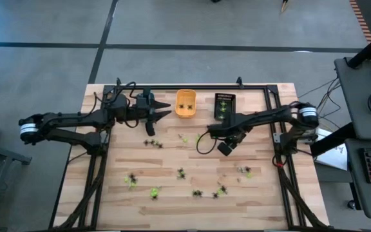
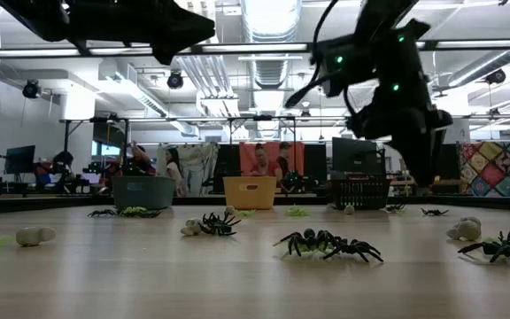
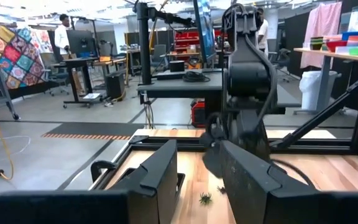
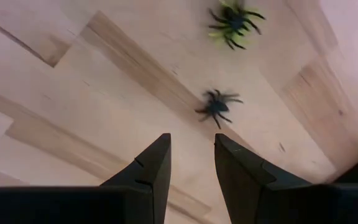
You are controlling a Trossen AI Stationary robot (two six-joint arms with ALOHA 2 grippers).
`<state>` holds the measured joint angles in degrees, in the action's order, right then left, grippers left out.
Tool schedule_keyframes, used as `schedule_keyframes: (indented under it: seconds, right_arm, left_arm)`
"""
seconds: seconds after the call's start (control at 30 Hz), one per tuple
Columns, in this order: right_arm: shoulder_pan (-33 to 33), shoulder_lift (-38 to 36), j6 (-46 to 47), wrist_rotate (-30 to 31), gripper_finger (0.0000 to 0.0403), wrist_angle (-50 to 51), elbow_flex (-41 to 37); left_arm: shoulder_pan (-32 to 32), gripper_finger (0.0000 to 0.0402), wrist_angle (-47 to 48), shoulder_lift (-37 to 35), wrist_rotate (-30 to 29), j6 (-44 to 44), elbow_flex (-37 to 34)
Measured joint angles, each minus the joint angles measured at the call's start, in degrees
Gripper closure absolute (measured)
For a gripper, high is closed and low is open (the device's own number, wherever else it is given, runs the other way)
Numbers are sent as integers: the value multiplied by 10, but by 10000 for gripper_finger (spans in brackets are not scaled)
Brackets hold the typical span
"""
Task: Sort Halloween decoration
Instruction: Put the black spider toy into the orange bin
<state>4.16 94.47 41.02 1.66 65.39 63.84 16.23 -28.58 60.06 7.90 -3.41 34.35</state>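
Note:
The Halloween decoration is small plastic spiders, black and yellow-green, lying scattered on the wooden table [image 1: 172, 158]. My right gripper [image 4: 191, 149] points down above the table's middle right, open, with nothing between its fingers. Just beyond its fingertips a black spider [image 4: 218, 106] lies on the wood, and a yellow-green and black one [image 4: 234, 22] lies farther off. My left gripper [image 1: 160, 113] is held level and high at the far left, open and empty. It points toward the table's right edge.
Three small trays stand along the far edge: grey-blue [image 2: 142, 190], orange [image 1: 185, 103] and black [image 1: 224, 106]. More spiders lie near the front edge [image 1: 198, 193] and at the middle left [image 1: 152, 143]. A cable loop [image 1: 201, 143] hangs by the right arm.

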Motion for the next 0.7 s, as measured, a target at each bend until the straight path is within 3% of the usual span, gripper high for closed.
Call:
schedule_keyframes:
  seconds: [0.3,0.7]
  right_arm:
    - [5,77,-26,1,291,2,25]
    - [17,101,-27,27,291,25,24]
  left_arm:
    - [0,297,2,13,0,-5,0]
    - [0,297,3,24,0,-8,0]
